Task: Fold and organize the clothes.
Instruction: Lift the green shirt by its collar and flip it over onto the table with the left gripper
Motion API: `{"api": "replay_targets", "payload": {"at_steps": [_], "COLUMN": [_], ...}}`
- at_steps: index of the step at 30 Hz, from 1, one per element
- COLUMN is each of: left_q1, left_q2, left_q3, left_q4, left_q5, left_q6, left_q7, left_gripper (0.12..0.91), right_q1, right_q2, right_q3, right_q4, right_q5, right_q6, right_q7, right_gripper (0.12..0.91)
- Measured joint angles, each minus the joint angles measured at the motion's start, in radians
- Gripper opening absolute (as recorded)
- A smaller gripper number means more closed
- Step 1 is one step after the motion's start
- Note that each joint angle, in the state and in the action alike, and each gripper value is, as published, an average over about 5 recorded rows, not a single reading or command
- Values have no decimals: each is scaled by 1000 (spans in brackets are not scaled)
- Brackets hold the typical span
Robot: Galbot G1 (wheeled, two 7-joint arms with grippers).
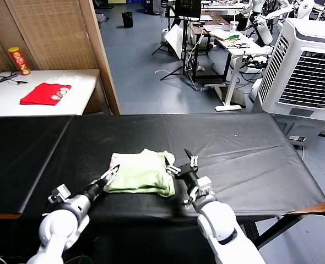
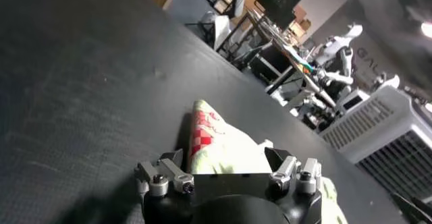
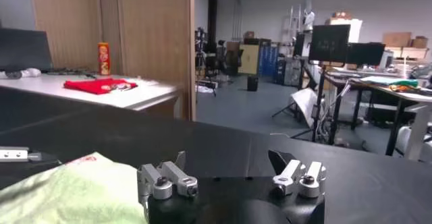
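Clothes [image 1: 141, 173], a single pale green shirt, lay folded into a compact bundle on the black table [image 1: 250, 148], near its front edge and between the two arms. In the head view, the left gripper [image 1: 112, 176] sat at the bundle's left edge with its jaws spread, and the right gripper [image 1: 185, 165] stood just beside the right edge, jaws likewise apart and holding nothing. This view also showed the white side table [image 1: 80, 91] behind, carrying a red cloth [image 1: 45, 93] and a snack can [image 1: 19, 60], and a white air cooler [image 1: 308, 71] at the far right.

The left wrist view showed what the head view barely revealed: a red-pink print on the bundle's near end [image 2: 206, 131], lying between the spread fingers [image 2: 162, 178] of that gripper. Whether the fingers touched fabric could not be told.

The right wrist view showed only a green corner of the shirt [image 3: 74, 191] beside one open finger [image 3: 165, 181], with the gap between the fingers over bare table. The red cloth [image 3: 100, 85] appeared far behind.
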Motion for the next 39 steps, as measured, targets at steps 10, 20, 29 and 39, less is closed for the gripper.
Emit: {"api": "replay_targets", "payload": {"at_steps": [10, 20, 29, 39], "left_q1": [-17, 16, 66, 82], "left_q2": [-7, 44, 251, 416], "left_q3": [7, -8, -119, -222], "left_q4": [25, -33, -55, -122], "left_q5": [8, 266, 493, 631], "left_q6": [-11, -62, -94, -71], "left_q7": [0, 23, 30, -8], "left_gripper": [276, 138, 138, 138], "right_q1": [-31, -62, -78, -89], "right_q2": [2, 8, 11, 24], "right_q3": [16, 43, 74, 80], "right_q4": [28, 41, 51, 50], "right_q5": [-8, -60, -71, -81], "right_q6": [4, -1, -13, -14], "right_q7": [-1, 19, 28, 26], "right_gripper": [798, 798, 798, 798]}}
